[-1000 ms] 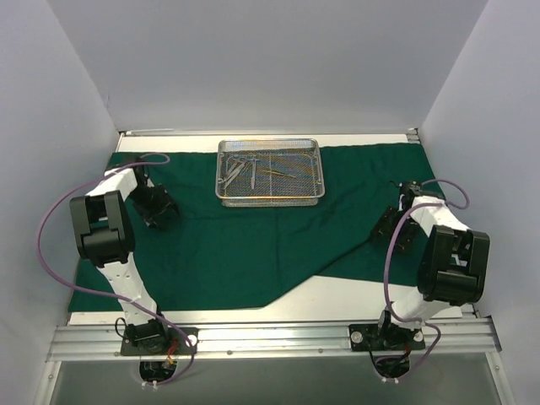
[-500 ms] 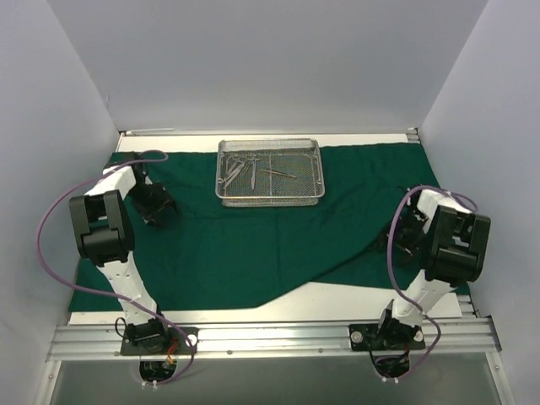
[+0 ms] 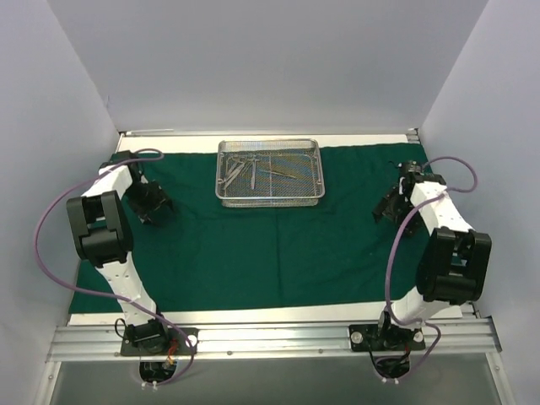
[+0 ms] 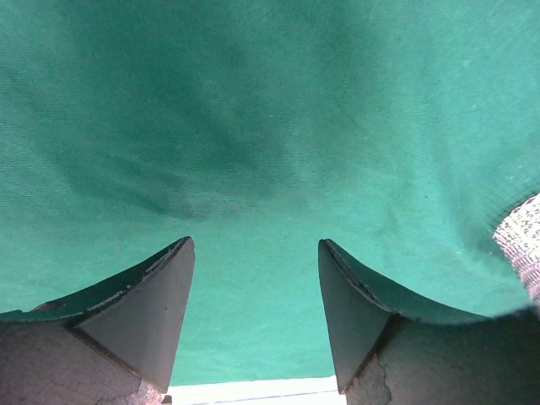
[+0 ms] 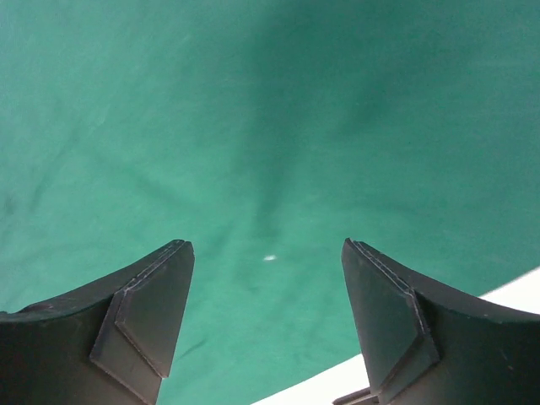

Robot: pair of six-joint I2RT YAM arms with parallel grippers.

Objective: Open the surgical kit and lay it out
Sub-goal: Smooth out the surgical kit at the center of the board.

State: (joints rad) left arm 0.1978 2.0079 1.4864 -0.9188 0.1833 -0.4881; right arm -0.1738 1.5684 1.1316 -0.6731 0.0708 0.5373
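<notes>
Now the dark green cloth (image 3: 270, 253) is recorded flat across the worktop (image 3: 253, 316), lower-right corner newly unfolded, mesh tray (image 3: 270, 202) with instruments (image 3: 253, 169) at upper centre, jaws of left arm (image 3: 105, 228) and right arm (image 3: 447, 253) open and empty; unwrapping is judged complete, instruments not yet laid out.

Nothing legible — no text, label or number on the green cloth (image 3: 253, 253) or the wire-mesh tray (image 3: 270, 201).

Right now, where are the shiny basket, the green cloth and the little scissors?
wire-mesh tray (image 3: 270, 200), top view, its near wall.
green cloth (image 3: 253, 253), top view, its bare middle.
scissors (image 3: 240, 170), top view, middle of the steel.
</notes>
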